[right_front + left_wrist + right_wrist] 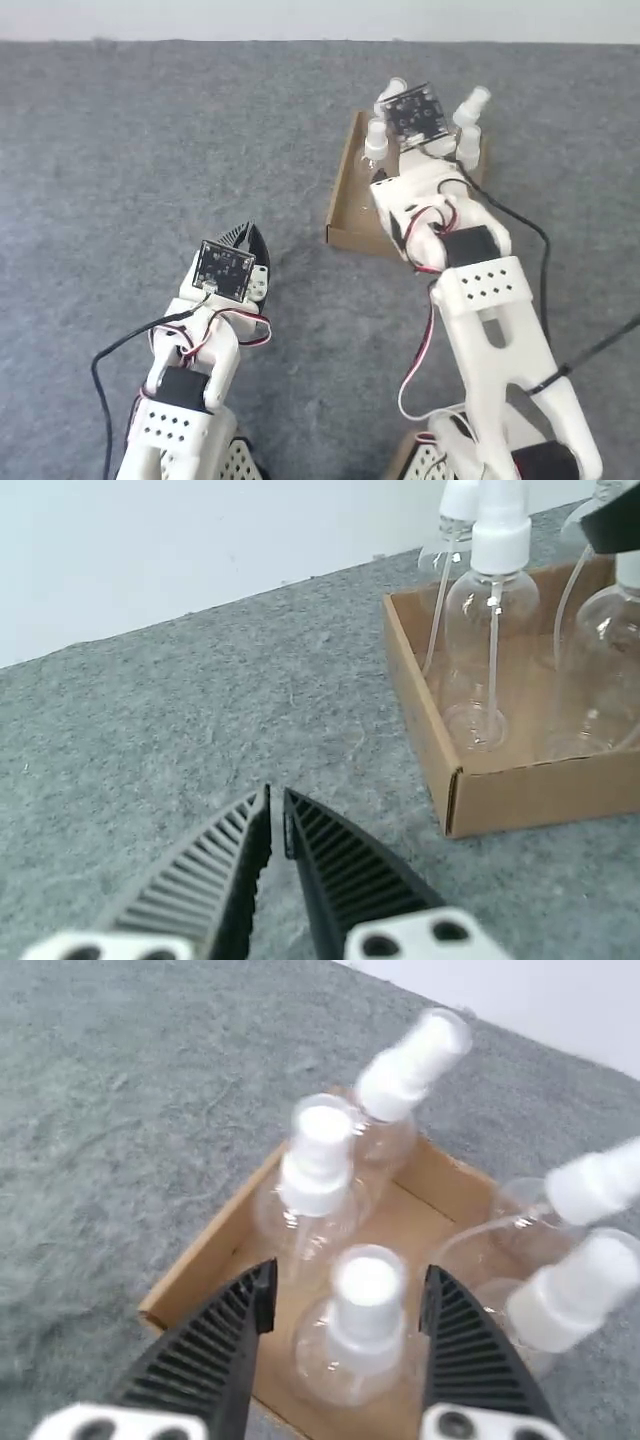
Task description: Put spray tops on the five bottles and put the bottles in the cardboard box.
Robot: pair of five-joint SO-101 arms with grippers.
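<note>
Several clear bottles with white spray tops stand in the cardboard box. My right gripper hangs open over the box, its fingers apart on either side of one bottle's spray top without touching it. Other bottles stand around it. My left gripper rests low over the grey mat, left of the box, shut with nothing in it. In the left wrist view its fingertips meet, and the box with a bottle lies beyond.
Grey felt mat covers the whole table, with open room left of the box and behind it. A white wall borders the far edge. Arm cables hang near the right arm's base.
</note>
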